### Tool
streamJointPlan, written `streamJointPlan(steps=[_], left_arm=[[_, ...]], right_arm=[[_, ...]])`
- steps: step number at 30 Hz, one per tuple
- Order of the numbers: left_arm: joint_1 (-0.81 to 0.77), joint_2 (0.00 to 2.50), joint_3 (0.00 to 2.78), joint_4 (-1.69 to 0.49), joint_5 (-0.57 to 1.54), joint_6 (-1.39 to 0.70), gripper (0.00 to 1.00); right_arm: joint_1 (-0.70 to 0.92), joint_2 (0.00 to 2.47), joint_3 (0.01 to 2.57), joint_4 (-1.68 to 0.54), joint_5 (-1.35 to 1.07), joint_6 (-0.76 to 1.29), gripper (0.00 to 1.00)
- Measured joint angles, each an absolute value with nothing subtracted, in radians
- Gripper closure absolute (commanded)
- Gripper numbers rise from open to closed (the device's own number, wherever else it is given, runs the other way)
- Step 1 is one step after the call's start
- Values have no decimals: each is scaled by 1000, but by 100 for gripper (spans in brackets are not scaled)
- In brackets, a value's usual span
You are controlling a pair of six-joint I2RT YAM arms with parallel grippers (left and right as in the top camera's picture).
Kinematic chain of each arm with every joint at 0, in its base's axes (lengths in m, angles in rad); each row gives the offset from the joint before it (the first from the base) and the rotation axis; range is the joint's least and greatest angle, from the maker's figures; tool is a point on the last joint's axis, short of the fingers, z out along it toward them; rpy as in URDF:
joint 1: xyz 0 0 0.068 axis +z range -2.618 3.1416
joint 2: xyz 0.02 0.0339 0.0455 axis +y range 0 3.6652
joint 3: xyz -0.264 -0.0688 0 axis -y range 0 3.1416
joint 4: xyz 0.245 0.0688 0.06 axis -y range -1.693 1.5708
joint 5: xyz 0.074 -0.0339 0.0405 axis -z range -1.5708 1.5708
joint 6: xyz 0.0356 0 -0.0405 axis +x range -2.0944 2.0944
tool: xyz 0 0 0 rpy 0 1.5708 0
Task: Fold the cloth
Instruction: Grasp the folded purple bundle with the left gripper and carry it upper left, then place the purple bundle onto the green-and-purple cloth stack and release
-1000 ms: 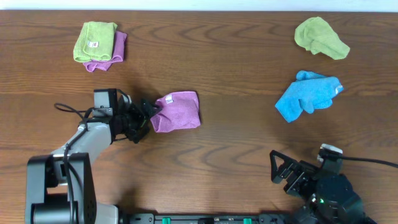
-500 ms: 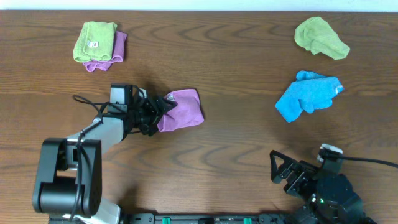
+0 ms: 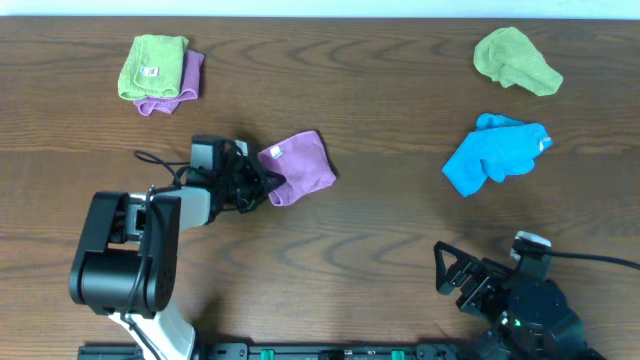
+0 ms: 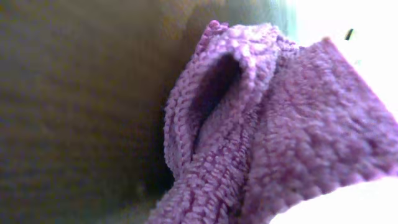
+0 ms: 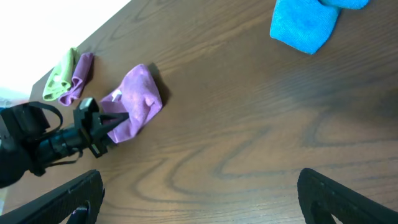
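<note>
We see our left jaws clamped on the bunched edge of the cloth (image 3: 303,167), the rest of it spreading out on the tabletop (image 3: 380,230) just ahead of them. Our right jaws stand wide apart, far from it.

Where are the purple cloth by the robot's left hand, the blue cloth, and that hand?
purple cloth (image 3: 306,164): overhead view, middle of its top.
blue cloth (image 3: 492,158): overhead view, its middle.
left hand (image 3: 266,183): overhead view, between its fingertips.
</note>
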State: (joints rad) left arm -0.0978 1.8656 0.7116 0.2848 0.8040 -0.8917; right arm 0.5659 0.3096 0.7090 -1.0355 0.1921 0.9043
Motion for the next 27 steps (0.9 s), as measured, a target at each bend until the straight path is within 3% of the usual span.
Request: streamJointPlan(steps=[6, 13, 27], left_arm=[[1, 1810, 906, 86, 722, -950, 94], [64, 1760, 1324, -156, 492, -952, 94], [131, 1964, 1658, -143, 160, -837, 94]], right_arm=[[566, 310, 709, -1036, 192, 906, 1], [566, 310, 708, -1036, 192, 906, 1], [566, 310, 707, -1035, 192, 906, 1]])
